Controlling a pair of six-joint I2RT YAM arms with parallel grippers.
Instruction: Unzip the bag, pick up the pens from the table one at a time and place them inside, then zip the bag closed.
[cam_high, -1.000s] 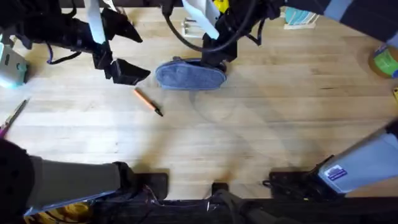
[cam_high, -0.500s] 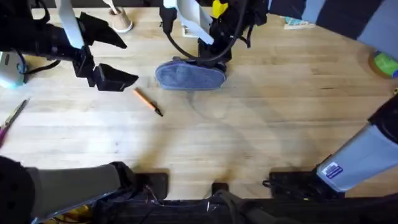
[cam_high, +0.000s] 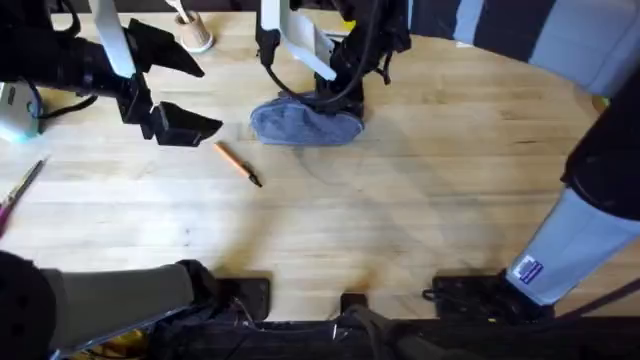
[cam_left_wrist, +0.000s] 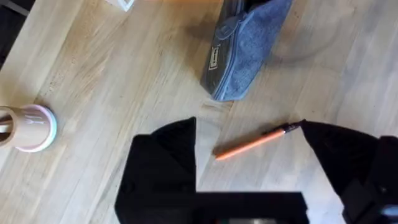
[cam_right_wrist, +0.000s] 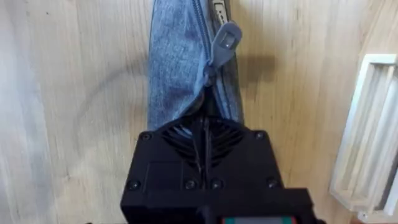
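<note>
Bag (cam_left_wrist: 245, 53) carries a small side label, its writing unreadable.

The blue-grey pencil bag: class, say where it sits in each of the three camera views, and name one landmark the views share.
Overhead: the bag lies at upper centre on the table, under the right claw.
Left wrist: the bag is at the top, beyond the orange pen.
Right wrist: the bag runs from top centre down to the claw, its zipper pull visible.
Shared landmark: the pale wooden tabletop planks.
</note>
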